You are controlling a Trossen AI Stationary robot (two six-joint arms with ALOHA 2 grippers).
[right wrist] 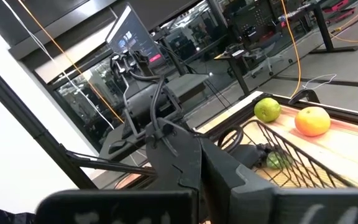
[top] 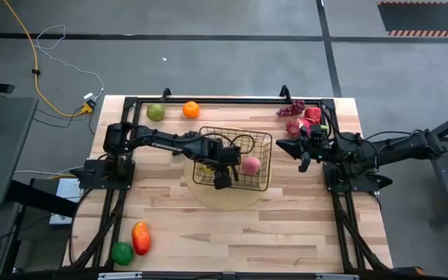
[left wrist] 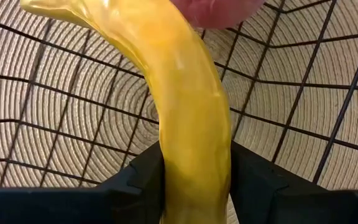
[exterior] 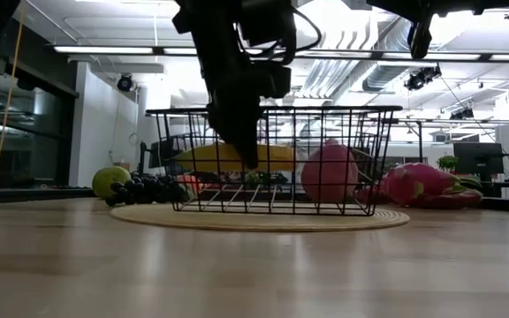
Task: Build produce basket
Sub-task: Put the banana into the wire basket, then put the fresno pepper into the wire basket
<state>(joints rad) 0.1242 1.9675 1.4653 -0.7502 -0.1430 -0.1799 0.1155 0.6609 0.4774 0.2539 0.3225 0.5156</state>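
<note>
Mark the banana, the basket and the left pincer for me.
banana (left wrist: 188, 112): left wrist view, middle of its yellow body.
basket (top: 264, 138): high view, top wire rim at its far right corner.
left pincer (left wrist: 194, 186): left wrist view, midway between its fingertips, closed on the banana.

Banana (left wrist: 191, 118) ends cut off; right gripper's fingertips unseen.

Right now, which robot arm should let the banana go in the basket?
Probably the left: its gripper is clamped on the banana inside the basket. The right gripper hangs outside it.
</note>
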